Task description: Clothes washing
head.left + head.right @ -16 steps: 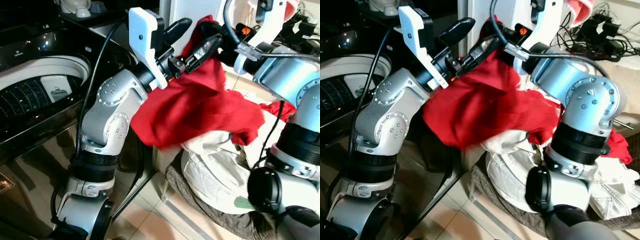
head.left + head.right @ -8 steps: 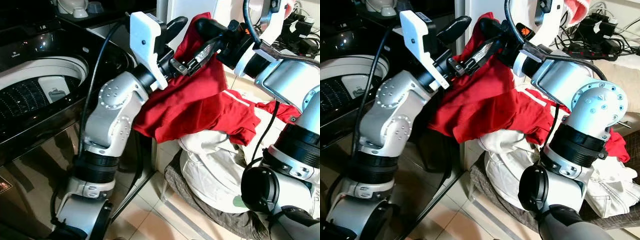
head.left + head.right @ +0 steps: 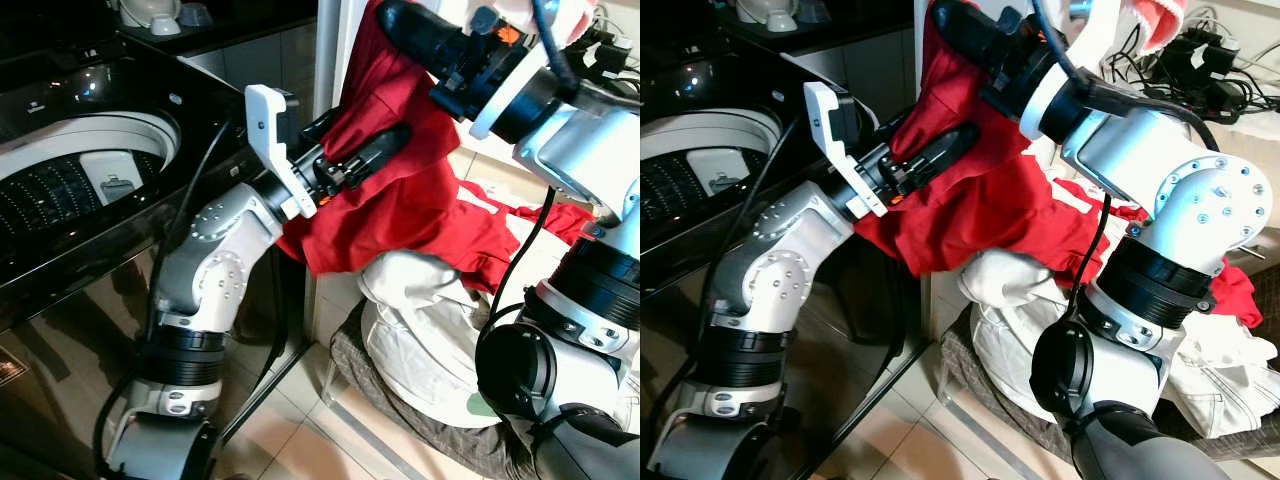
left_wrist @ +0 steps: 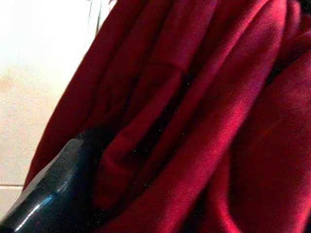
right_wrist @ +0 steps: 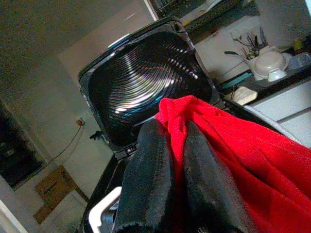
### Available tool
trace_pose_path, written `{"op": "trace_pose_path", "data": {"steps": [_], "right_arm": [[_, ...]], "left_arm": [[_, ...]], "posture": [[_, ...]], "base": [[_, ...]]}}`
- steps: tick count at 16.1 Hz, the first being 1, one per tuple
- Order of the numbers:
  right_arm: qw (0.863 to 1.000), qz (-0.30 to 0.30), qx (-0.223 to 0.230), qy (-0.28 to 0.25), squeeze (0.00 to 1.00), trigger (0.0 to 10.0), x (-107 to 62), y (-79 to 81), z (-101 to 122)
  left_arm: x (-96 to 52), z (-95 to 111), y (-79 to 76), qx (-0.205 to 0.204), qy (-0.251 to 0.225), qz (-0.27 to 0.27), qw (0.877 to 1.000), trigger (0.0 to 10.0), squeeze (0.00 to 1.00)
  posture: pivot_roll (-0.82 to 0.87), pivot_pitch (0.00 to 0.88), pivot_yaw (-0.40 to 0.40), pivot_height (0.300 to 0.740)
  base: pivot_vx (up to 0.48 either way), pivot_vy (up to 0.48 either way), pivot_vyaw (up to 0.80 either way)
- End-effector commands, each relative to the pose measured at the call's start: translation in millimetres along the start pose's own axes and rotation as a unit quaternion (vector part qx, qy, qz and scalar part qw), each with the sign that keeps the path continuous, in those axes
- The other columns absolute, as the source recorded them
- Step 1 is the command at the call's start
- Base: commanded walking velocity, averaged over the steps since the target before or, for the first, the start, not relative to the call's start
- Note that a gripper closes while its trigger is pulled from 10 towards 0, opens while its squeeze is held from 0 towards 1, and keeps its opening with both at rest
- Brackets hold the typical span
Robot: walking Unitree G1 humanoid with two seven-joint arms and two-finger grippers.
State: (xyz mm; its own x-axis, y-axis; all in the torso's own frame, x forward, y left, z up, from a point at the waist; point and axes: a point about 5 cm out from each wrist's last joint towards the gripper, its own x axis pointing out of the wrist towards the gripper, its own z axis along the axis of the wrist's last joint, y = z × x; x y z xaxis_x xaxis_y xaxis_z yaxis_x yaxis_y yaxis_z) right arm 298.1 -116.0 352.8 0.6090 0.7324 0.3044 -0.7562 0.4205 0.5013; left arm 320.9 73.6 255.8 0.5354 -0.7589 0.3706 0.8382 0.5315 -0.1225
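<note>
The left claw [image 3: 385,150] is down low and close in, its long black fingers pushed into the folds of the red garment [image 3: 420,190], and with the cloth wrapped around them I cannot tell whether they are gripping or loose; the left wrist view gives one dark finger [image 4: 58,189] against red folds. Just above, the right claw [image 3: 400,22] is up high with its two fingers pressed together on a pinch of that same red fabric, clear in the right wrist view [image 5: 182,160], so the garment hangs from it and drapes over the left arm. Below sits the laundry pile [image 3: 430,340], pale clothes heaped on a grey cushioned seat beside the machine. This looks like the transfer step: garment lifted clear, not yet in the washer. Further left, the washing machine drum [image 3: 80,170] stands open, lid [image 5: 146,82] raised. The next move, as I judge it, calls for swinging the cloth left over the drum's rim and letting go without the trailing hem snagging the left arm. The garment's lower edge merges with other red cloth [image 3: 560,215] in the pile, so where one ends is hard to say.
</note>
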Motion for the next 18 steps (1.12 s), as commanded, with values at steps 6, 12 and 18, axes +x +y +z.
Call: {"op": "trace_pose_path", "data": {"steps": [6, 12, 18], "right_arm": [[1.0, 0.019, -0.019, -0.002, 0.0, 0.0, -2.6, 11.4, 3], [1.0, 0.007, -0.016, 0.0, 0.0, 0.0, -3.6, 8.9, -1], [1.0, -0.005, -0.015, -0.002, 0.0, 0.0, -5.0, 5.3, -3]], "left_arm": [[5.9, 0, 4.0, -0.015, 0.015, 0.017, 1.0, 0.0, 0.0], [6.8, 0, 9.2, 0.011, 0.031, 0.035, 0.999, 0.0, 0.0], [4.9, 4, 14.7, 0.022, 0.019, 0.042, 0.999, 0.0, 0.0]], "posture": [[-0.11, 0.0, -0.032, 0.74], [-0.1, 0.0, -0.027, 0.74], [-0.1, 0.0, -0.024, 0.74]], "base": [[0.0, 0.0, 0.0], [0.0, 0.0, 0.0], [0.0, 0.0, 0.0]]}}
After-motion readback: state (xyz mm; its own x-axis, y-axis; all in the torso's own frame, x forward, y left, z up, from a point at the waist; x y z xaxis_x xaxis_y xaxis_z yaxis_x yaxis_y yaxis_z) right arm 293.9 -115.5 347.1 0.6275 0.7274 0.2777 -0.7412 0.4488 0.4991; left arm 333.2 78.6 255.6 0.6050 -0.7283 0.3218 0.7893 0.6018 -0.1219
